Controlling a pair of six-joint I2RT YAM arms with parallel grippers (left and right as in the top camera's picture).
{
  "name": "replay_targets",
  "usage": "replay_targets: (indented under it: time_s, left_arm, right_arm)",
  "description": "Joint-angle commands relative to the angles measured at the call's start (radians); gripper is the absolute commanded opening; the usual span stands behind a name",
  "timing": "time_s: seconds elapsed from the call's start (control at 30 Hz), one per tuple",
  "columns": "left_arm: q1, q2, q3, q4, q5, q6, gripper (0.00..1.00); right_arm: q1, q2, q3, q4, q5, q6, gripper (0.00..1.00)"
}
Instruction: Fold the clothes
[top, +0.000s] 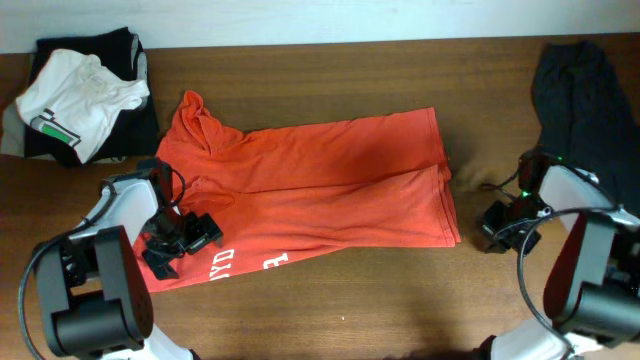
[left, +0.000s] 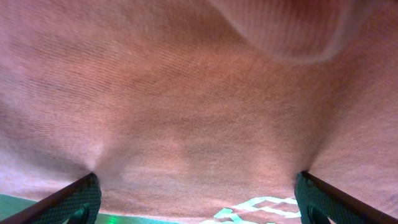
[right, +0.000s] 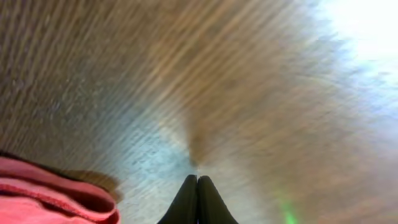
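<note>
The red-orange T-shirt (top: 320, 185) lies spread across the middle of the wooden table, its upper part folded down over the lower. Bits of white lettering (top: 222, 262) show at its lower left. My left gripper (top: 185, 238) sits on the shirt's lower left corner. In the left wrist view its fingers (left: 198, 186) are wide apart and the shirt's fabric (left: 186, 93) fills the frame. My right gripper (top: 500, 225) is moving just above bare table just right of the shirt's right edge. Its fingers (right: 197, 180) are shut together with nothing between them, and the shirt's hem (right: 56, 193) is at the lower left.
A white T-shirt with a green stripe (top: 75, 100) lies on a dark garment (top: 130, 60) at the back left. Another dark grey-black garment (top: 580, 100) lies at the far right, behind my right arm. The table's back edge runs along the top.
</note>
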Motion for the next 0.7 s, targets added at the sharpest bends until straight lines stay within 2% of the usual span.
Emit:
replay_targets:
  time_s: [0.0, 0.1, 0.17, 0.2, 0.27, 0.37, 0.53, 0.67]
  left_arm:
    - [0.002, 0.012, -0.009, 0.021, 0.023, 0.012, 0.99]
    - [0.002, 0.012, -0.008, 0.055, 0.023, 0.012, 0.99]
    - [0.002, 0.012, -0.009, 0.073, 0.023, 0.012, 0.99]
    - [0.002, 0.012, -0.009, 0.074, 0.023, 0.012, 0.99]
    - [0.002, 0.012, -0.009, 0.074, 0.024, 0.012, 0.99]
    - [0.002, 0.012, -0.009, 0.077, 0.023, -0.003, 0.99]
    - [0.002, 0.012, -0.009, 0.078, 0.024, -0.011, 0.99]
    - [0.002, 0.012, -0.009, 0.075, 0.066, -0.010, 0.99]
  right_arm:
    - [0.016, -0.207, -0.004, 0.003, -0.008, -0.047, 0.04]
    - [0.103, -0.363, -0.004, 0.047, -0.111, -0.171, 0.06]
    - [0.179, -0.357, -0.006, 0.064, -0.086, -0.170, 0.17]
    - [0.215, -0.330, -0.012, 0.075, -0.087, -0.169, 0.18]
    - [0.260, -0.276, -0.023, 0.107, -0.086, -0.169, 0.17]
    - [0.314, -0.122, -0.023, 0.183, -0.093, -0.146, 0.04]
    - [0.317, 0.045, -0.023, 0.203, -0.104, -0.135, 0.04]
    - [0.312, 0.069, -0.023, 0.125, 0.076, 0.032, 0.04]
